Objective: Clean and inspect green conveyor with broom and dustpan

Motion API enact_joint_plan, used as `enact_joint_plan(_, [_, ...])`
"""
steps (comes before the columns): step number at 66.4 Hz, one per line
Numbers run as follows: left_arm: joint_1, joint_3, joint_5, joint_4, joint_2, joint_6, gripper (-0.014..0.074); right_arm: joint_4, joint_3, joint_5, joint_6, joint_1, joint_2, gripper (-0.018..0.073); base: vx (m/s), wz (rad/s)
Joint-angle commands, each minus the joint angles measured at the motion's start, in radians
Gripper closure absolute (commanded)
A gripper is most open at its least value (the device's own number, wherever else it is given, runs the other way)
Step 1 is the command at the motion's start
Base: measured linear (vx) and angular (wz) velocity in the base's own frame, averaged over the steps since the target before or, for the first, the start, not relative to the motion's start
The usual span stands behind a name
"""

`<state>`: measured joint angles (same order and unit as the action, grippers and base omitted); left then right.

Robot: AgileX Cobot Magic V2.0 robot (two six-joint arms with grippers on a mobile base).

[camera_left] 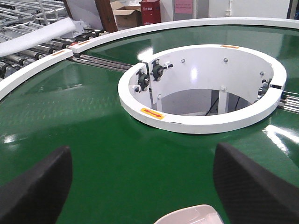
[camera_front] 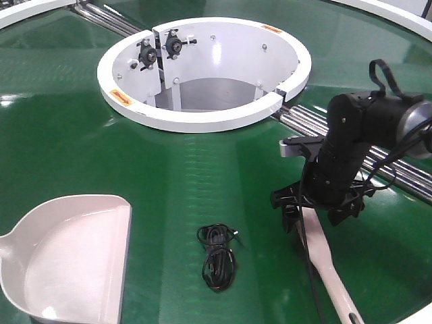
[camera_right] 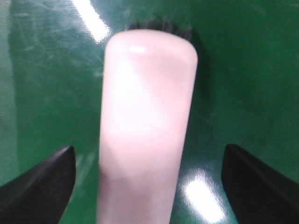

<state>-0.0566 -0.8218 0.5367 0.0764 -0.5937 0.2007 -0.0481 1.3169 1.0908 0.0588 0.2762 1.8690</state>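
Nearest, well short of the white ring housing (camera_front: 202, 118), a pale pink-beige plastic dustpan (camera_front: 74, 253) lies flat on the glossy dark green conveyor (camera_front: 169, 175), its straight mouth facing right. The frame's left edge cuts off its handle and the bottom edge cuts its near rim. In the left wrist view only a sliver of its rim shows at the bottom edge. The left gripper (camera_left: 140, 149) is spread wide, with one black finger (camera_left: 37, 186) in each lower corner. It holds nothing, and only belt lies between the tips.

On the same near side of the ring housing, a small coil of black cable (camera_front: 217, 255) rests on the belt between the dustpan and the broom.

The long pale pink-beige plastic broom (camera_front: 329, 266) lies on the conveyor, nearer than the ring housing and off to its right. Its handle runs out of the bottom edge, and its head is hidden under the right arm's black wrist. In the right wrist view its flat back is a blurred pink slab, and the dark bristles (camera_right: 163, 25) show only as a fringe past the far end. The right gripper (camera_right: 149, 149) is released and wide apart, straddling the broom, with green belt visible between each finger and the plastic.

Farther off, shiny metal roller rails (camera_front: 398, 172) emerge from the ring housing's right side, partly hidden behind the arm.
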Motion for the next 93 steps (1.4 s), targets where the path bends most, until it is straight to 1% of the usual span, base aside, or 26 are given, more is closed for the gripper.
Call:
enact_joint_plan(1, [-0.008, -0.034, -0.061, 0.011, -0.007, -0.001, 0.0027, 0.006, 0.028, -0.017, -0.003, -0.002, -0.033, -0.0003, 0.0, 0.0])
enact_joint_plan(9, [-0.008, -0.034, -0.055, 0.011, -0.007, -0.001, 0.0027, 0.006, 0.028, -0.029, -0.003, -0.002, -0.023, 0.0078, 0.0, 0.0])
enact_joint_plan(15, [-0.008, -0.034, -0.053, 0.011, -0.007, -0.001, 0.0027, 0.006, 0.028, -0.034, 0.0, -0.002, -0.023, 0.0192, 0.0, 0.0])
enact_joint_plan(18, [-0.008, -0.034, -0.052, 0.011, -0.007, -0.001, 0.0027, 0.007, 0.028, -0.034, 0.001, -0.002, -0.023, 0.0264, 0.0, 0.0])
enact_joint_plan(28, [-0.008, -0.034, -0.052, 0.011, -0.007, -0.001, 0.0027, 0.009, 0.028, -0.032, 0.001, -0.002, -0.023, 0.0575, 0.0, 0.0])
enact_joint_plan(43, [-0.008, -0.034, -0.052, 0.011, -0.007, -0.001, 0.0027, -0.01, 0.028, 0.013, -0.03, -0.002, -0.068, 0.0568, 0.0, 0.0])
enact_joint_plan(54, [-0.008, -0.034, -0.057, 0.011, -0.007, -0.001, 0.0027, -0.007, 0.028, 0.115, -0.059, -0.002, -0.132, 0.0567, 0.0, 0.0])
enact_joint_plan(63, [-0.008, -0.034, -0.059, 0.011, -0.007, -0.001, 0.0027, -0.005, 0.028, 0.193, -0.059, -0.002, -0.151, 0.0567, 0.0, 0.0])
enact_joint_plan(77, [-0.008, -0.034, -0.056, 0.011, -0.007, -0.001, 0.0027, -0.013, 0.028, 0.192, -0.059, -0.002, -0.196, 0.0567, 0.0, 0.0])
enact_joint_plan(93, [-0.008, -0.034, -0.051, 0.011, -0.007, -0.001, 0.0027, -0.001, 0.028, 0.192, -0.059, -0.002, -0.244, 0.0567, 0.0, 0.0])
